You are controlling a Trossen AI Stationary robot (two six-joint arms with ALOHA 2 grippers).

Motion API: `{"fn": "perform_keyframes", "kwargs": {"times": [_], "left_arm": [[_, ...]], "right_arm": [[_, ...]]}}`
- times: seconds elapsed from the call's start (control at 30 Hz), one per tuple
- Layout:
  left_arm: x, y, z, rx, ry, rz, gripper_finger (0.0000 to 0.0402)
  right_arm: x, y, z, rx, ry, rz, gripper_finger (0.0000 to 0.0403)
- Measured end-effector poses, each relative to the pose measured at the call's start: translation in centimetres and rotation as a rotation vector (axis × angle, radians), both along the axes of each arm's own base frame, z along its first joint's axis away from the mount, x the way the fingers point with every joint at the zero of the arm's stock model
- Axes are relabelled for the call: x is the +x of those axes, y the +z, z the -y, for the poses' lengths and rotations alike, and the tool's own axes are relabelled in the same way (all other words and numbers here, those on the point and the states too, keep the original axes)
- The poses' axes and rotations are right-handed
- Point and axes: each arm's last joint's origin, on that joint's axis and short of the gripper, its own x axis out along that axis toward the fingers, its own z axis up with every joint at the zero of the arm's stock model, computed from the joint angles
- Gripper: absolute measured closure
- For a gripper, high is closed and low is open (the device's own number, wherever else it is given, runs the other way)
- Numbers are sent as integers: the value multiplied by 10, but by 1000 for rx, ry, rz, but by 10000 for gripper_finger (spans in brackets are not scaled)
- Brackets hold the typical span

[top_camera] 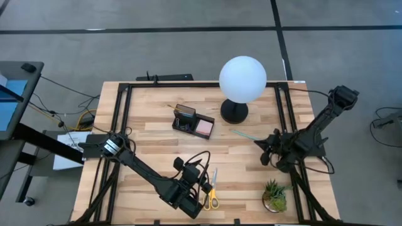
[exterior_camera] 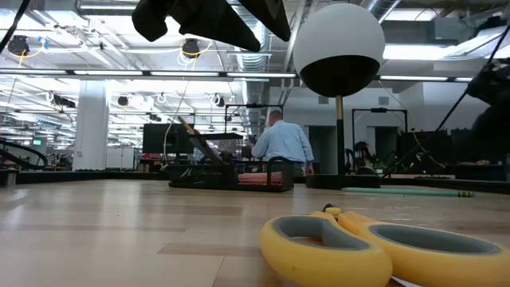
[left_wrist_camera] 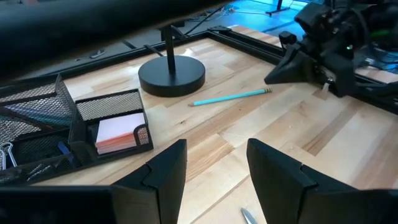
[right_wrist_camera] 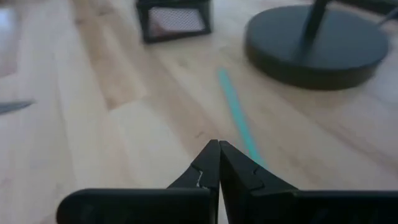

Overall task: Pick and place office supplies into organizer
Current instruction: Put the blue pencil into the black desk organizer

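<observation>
Fingers of my left gripper [left_wrist_camera: 214, 177] stand apart with bare wood between them, holding nothing, over the near middle of the wooden slatted table [top_camera: 151, 144]. Just beside that gripper lie the yellow-handled scissors [top_camera: 211, 191], flat on the boards, handles toward the near edge. My right gripper [right_wrist_camera: 219, 167] is pinched closed and empty, low over the table on my right side, with the thin teal pencil [right_wrist_camera: 239, 118] lying just ahead of its tips. That pencil rests flat near the round black base of the white globe lamp [top_camera: 242, 79]. The small black mesh desk organizer [top_camera: 192, 121] sits at the far middle of the table, beside the lamp base, with a pink sticky-note pad [left_wrist_camera: 118, 131] already in its low tray compartment. A small green potted plant [top_camera: 274, 196] stands at the near right corner.
</observation>
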Motion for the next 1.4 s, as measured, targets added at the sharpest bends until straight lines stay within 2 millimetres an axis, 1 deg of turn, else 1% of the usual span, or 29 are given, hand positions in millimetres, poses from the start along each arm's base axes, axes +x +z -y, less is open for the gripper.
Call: {"fn": "perform_keyframes", "kwargs": {"times": [0.13,0.23,0.43,0.6,0.77,1.03,1.23,1.33,1.4], "left_arm": [[0,0,0,4,-2,-4,237],[0,0,0,4,-2,-6,237],[3,0,-5,6,9,-8,237],[6,-1,-10,-13,14,-27,237],[6,-1,-10,-19,5,-45,237],[6,-1,-10,-15,3,-49,237],[6,-1,-9,-19,1,-44,237],[6,-2,-9,-26,-1,-47,237],[6,-2,-9,-33,-4,-52,237]], "right_arm": [[6,1,10,-59,-81,-12,403],[11,1,17,-40,-120,-66,403],[28,8,27,121,-49,-271,403],[35,12,39,134,-60,-319,403],[38,12,47,171,-42,-355,403],[45,9,47,248,-6,-360,403],[58,7,41,288,99,-319,403],[62,5,40,284,98,-305,403],[64,3,42,276,64,-303,403]]}}
